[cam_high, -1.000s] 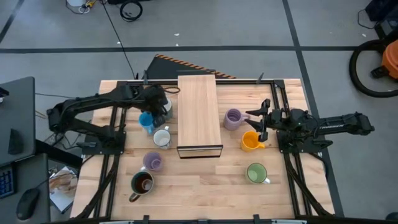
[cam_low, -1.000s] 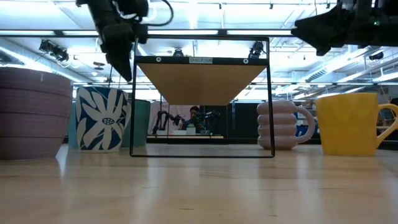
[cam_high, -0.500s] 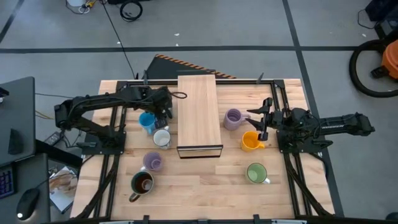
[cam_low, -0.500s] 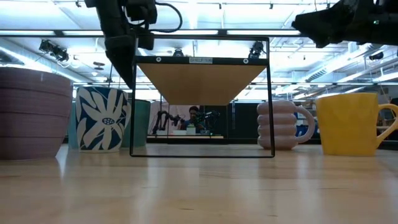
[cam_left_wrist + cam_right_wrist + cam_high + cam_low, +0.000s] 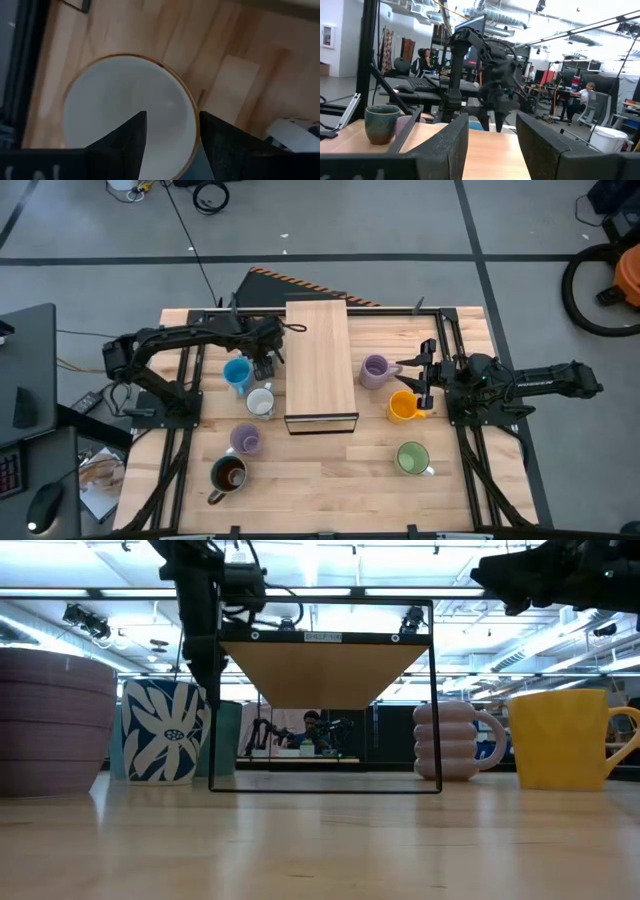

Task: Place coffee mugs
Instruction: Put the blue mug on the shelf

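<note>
Both dark arms reach inward, pincers held aloft.

The left pincer [image 5: 266, 358] points down from a bent, extended arm, its two dark fingers [image 5: 125, 140] parted. The right pincer [image 5: 421, 373] stretches level toward the middle, fingers [image 5: 451, 142] spread apart.

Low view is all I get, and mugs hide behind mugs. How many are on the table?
Observer: From above, I count eight. Two that you miss are the green mug and the dark olive mug.
Operator: Is the arm at the top left holding one?
Observer: No. The left gripper has its fingers open and empty, looking down into a mug with a pale inside.
Operator: What about the other arm?
Observer: The right gripper hangs close by the lilac mug and the orange mug, fingers apart, holding nothing.
</note>
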You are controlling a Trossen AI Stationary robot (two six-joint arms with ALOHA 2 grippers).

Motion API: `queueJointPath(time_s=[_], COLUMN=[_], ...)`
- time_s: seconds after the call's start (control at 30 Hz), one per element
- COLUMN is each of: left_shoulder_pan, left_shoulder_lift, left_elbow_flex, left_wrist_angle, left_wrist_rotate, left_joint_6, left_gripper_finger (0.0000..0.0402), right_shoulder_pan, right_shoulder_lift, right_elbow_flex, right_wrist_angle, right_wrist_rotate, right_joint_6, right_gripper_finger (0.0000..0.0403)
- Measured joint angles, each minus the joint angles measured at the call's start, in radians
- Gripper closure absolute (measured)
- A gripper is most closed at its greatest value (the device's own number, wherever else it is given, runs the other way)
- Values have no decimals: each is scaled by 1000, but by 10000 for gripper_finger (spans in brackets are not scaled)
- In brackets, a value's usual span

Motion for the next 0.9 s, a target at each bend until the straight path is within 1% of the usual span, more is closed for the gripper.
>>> queueJointPath(time_s=[0.17, 0.27, 0.4, 0.57, 0.8, 0.9], left_shoulder_pan=[41, 54, 69, 74, 75, 88], left_shoulder_lift=[42, 51, 53, 53, 53, 55], left_elbow_flex=[0, 0, 0, 0, 0, 40], left_wrist_angle=[8, 12, 15, 12, 8, -33], left_wrist_rotate=[51, 57, 64, 70, 67, 77], left_joint_6=[11, 16, 16, 38, 148, 185], left_gripper_finger=[214, 215, 231, 275, 369, 374], right_shoulder_pan=[0, 0, 0, 0, 0, 0], right_shoulder_lift=[0, 0, 0, 0, 0, 0], right_elbow_flex=[0, 0, 0, 0, 0, 0], right_wrist_angle=[0, -1, -7, -13, -16, -16], right_wrist_rotate=[0, 0, 0, 0, 0, 0], right_joint_6=[21, 34, 40, 41, 44, 43], right_gripper_finger=[231, 231, 231, 231, 231, 231])
